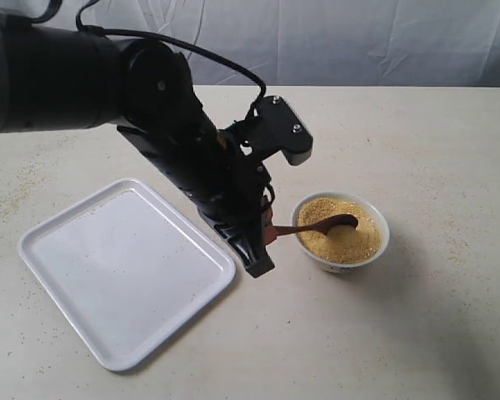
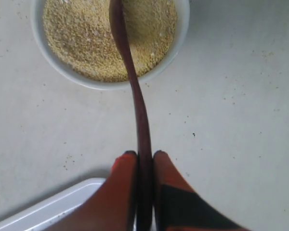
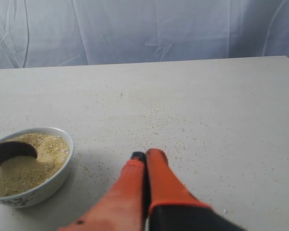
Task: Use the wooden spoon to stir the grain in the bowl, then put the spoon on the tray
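The small white bowl stands right of centre, filled with yellow grain. The dark wooden spoon has its head resting in the grain and its handle running out over the rim. My left gripper is shut on the handle's end, just left of the bowl. From the left wrist, the spoon passes between the orange fingers of the left gripper into the bowl. My right gripper is shut with nothing in it, apart from the bowl. The large white tray lies empty at the left.
Loose grains are scattered over the beige table around the bowl. A white cloth backdrop hangs behind the table's far edge. The left arm's black body reaches over the tray's far corner.
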Motion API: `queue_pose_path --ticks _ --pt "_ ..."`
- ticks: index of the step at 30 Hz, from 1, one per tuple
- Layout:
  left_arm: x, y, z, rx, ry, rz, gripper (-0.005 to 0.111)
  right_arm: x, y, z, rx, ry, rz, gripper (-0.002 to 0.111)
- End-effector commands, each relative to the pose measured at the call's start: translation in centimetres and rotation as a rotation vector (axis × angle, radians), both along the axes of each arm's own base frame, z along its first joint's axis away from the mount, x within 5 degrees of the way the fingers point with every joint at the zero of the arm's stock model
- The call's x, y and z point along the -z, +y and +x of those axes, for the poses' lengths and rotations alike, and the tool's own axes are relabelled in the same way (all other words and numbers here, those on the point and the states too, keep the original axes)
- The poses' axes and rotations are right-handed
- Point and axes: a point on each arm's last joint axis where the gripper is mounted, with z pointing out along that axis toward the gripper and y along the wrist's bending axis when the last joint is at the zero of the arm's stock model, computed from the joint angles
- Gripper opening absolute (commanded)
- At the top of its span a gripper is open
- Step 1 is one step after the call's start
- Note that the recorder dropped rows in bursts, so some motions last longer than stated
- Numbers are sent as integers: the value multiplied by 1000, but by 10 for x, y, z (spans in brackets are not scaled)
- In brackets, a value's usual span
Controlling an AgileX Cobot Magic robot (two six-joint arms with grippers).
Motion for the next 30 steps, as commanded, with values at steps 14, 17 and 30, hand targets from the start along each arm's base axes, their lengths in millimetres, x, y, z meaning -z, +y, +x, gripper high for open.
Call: queue_pose_path --ticks 14,17,30 --pt "4 -3 11 1 -111 -1 0 0 0 0 -4 -9 -1 -1" --pt "14 -5 14 4 -104 20 0 0 0 0 -4 -9 -1 -1" --pt "26 -7 14 12 -56 43 0 -1 0 0 -4 -11 -1 -1"
